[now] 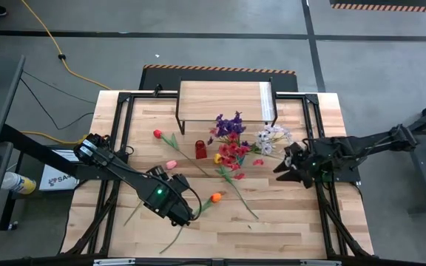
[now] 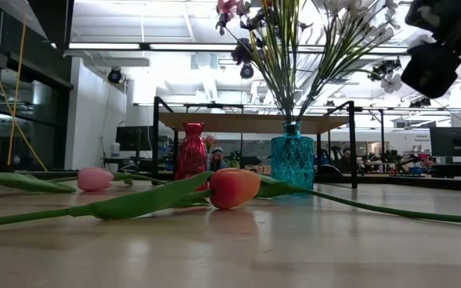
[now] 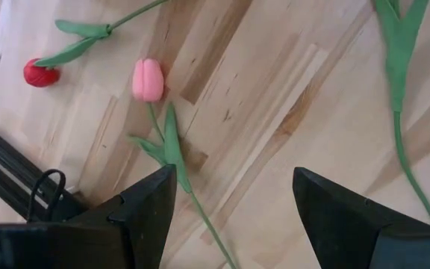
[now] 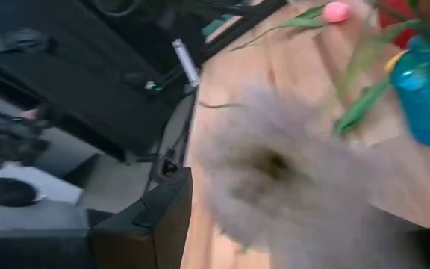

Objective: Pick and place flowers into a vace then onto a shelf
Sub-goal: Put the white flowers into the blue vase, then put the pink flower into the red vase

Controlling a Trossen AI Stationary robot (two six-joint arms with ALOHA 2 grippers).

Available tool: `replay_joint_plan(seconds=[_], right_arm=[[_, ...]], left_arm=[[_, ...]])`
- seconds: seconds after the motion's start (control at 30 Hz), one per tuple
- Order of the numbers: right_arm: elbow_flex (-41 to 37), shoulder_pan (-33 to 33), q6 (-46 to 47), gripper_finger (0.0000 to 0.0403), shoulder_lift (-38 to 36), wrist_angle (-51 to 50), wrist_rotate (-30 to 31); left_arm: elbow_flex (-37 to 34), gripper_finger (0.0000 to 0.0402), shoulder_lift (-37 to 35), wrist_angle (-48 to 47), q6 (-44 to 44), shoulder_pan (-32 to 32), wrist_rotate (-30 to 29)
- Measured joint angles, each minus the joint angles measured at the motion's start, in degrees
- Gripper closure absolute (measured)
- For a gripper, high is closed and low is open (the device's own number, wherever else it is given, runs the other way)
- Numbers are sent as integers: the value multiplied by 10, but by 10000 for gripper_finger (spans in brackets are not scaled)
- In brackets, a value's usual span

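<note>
My left arm reaches in from the table's left edge and angles toward the front middle, wrist raised well above the boards. The left gripper (image 3: 234, 213) points down at the table with its two dark fingers (image 3: 144, 205) spread wide apart, and I see nothing between them. My right arm comes in from the right side, stretched level toward the table's centre. The right gripper (image 1: 285, 164) hangs raised above the table at the right of centre. Its fingers stand part open.
</note>
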Motion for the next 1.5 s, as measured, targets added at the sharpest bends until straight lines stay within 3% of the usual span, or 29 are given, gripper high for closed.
replay_joint_plan(seconds=[0.2,0.87,1.5], right_arm=[[0,1,22,197,-21,6,-37],[0,2,44,197,-37,169,-100],[0,2,7,196,-37,504,-117]], left_arm=[[0,103,0,0,-1,0,1],[0,103,0,0,-17,0,14],[-2,103,0,1,-36,-9,46]])
